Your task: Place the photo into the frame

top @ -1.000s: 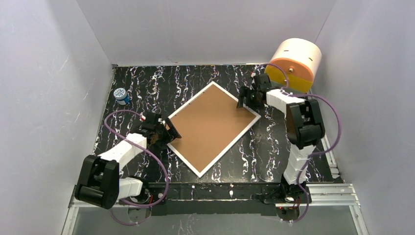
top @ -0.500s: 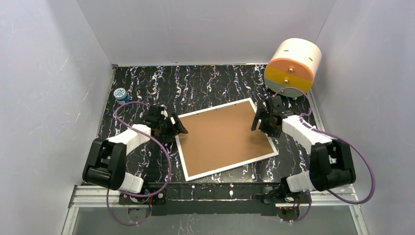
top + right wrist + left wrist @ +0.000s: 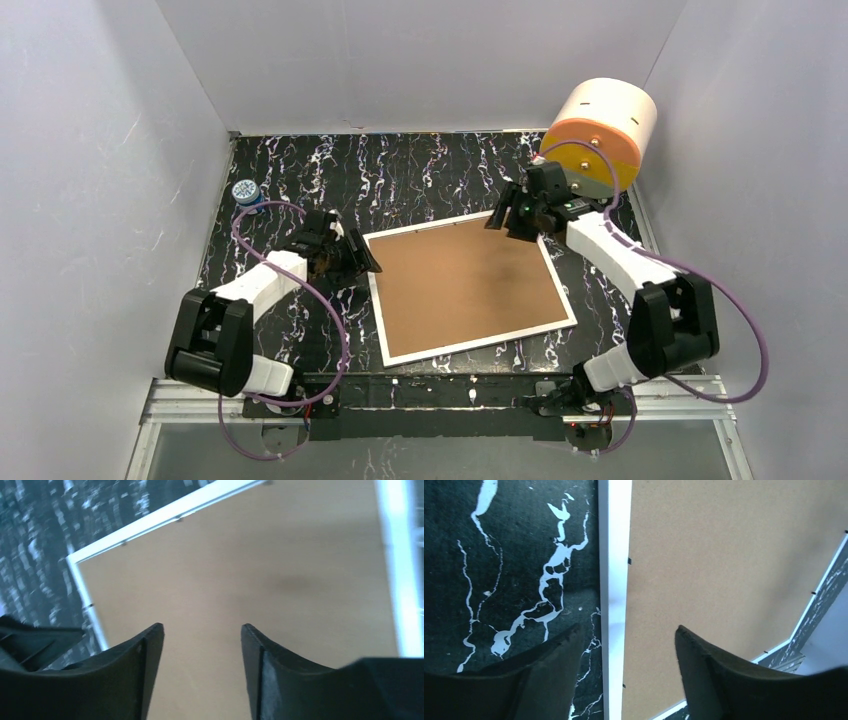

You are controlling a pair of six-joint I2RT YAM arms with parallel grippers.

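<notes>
The frame (image 3: 465,290) lies flat with its brown fibreboard back up and its narrow white rim around it, nearly square to the table. The photo is not in view. My left gripper (image 3: 362,262) is open at the frame's left edge. In the left wrist view (image 3: 626,630) one finger is over the marble and the other over the brown back, with the white rim (image 3: 614,580) between them. My right gripper (image 3: 506,218) is open at the frame's far right corner. In the right wrist view (image 3: 202,627) it hovers over the brown back (image 3: 250,570).
A white-and-orange drum (image 3: 600,128) stands at the back right, close behind the right arm. A small blue-and-white jar (image 3: 246,194) sits at the back left by the wall. White walls close in three sides. A metal rail (image 3: 680,385) runs along the near edge.
The frame has turned from a diamond pose to nearly square with the table. The left gripper stayed at its left edge. The right gripper moved from the right edge to the far right corner.
</notes>
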